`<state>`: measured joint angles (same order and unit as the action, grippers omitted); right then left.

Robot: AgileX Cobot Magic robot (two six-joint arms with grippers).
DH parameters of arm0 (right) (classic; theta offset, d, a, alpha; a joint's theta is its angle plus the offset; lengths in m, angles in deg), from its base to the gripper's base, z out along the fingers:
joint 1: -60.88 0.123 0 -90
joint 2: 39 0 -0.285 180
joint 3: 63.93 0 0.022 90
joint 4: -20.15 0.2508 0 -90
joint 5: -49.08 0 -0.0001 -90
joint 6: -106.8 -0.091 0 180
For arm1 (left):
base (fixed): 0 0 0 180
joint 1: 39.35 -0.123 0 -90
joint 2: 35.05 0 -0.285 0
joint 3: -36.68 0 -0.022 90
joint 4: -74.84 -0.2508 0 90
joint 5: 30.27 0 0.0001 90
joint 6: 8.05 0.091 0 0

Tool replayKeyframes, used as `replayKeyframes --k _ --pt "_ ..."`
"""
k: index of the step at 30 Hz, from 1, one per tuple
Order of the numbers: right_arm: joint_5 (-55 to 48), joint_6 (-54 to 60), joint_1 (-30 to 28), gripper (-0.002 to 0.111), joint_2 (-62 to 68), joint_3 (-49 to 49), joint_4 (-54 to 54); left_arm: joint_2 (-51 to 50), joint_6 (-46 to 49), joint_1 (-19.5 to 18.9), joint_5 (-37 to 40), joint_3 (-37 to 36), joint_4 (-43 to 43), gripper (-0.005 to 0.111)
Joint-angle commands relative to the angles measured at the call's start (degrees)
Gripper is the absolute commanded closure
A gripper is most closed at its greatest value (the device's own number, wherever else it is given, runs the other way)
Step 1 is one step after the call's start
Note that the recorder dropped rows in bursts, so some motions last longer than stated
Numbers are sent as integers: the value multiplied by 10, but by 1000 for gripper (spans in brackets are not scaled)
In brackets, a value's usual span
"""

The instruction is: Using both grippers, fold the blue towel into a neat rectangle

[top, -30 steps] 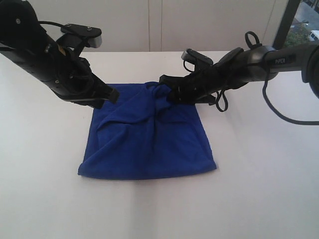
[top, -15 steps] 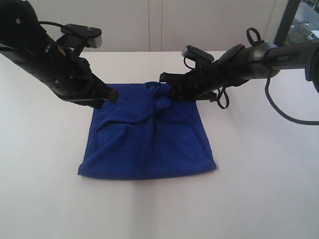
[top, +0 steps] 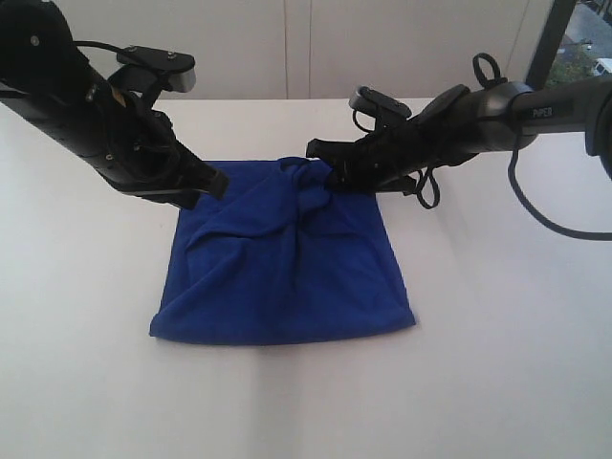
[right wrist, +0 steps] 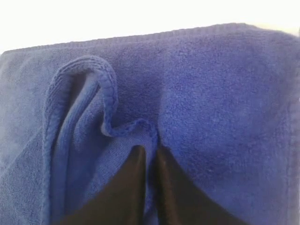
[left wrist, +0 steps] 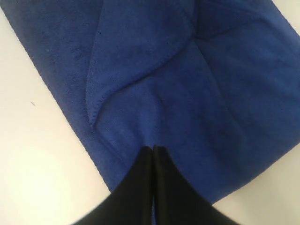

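The blue towel lies folded in a rough square on the white table, with loose wrinkled flaps across its far half. My left gripper sits at the towel's far left corner. In the left wrist view the left gripper is shut, tips together over the blue towel, with nothing seen held. My right gripper is at the bunched fold in the middle of the far edge. In the right wrist view the right gripper stands almost together, with a hemmed fold of the blue towel between the jaws.
A black cable loops down from the right arm onto the table. A pale wall runs behind the far table edge, with a window at the upper right.
The right arm has lifted slightly, and its jaws have closed in on the fold. The left arm and the towel's outline have not moved.
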<state>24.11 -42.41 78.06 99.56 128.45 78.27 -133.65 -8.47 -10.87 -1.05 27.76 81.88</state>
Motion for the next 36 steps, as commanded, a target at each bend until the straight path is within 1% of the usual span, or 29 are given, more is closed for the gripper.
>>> replayKeyframes --k 1,10,12,14,20,24,27,31,36 --pt "5 4 -1 108 -3 4 0 5 -2 3 7 -4 2 107" --pt "2 4 -2 108 -18 4 -3 5 -2 3 7 -4 2 107" --pt "-2 4 -2 108 -32 4 -20 5 -2 3 7 -4 2 107" --pt "-7 0 -3 108 -47 4 -56 5 -2 3 6 -4 2 107" --pt "-33 -72 -19 108 -89 4 -186 5 -2 3 1 -4 2 107" --pt "-75 -75 -27 108 -105 4 -265 2 -2 3 -2 -4 2 107" --pt "-82 -75 -27 108 -106 4 -302 -13 -2 3 -5 -4 2 107" --pt "-80 -75 -27 108 -106 4 -301 -47 4 3 -90 -3 2 107" --pt "-81 -88 -27 108 -106 4 -301 -95 9 7 -120 -2 2 107"
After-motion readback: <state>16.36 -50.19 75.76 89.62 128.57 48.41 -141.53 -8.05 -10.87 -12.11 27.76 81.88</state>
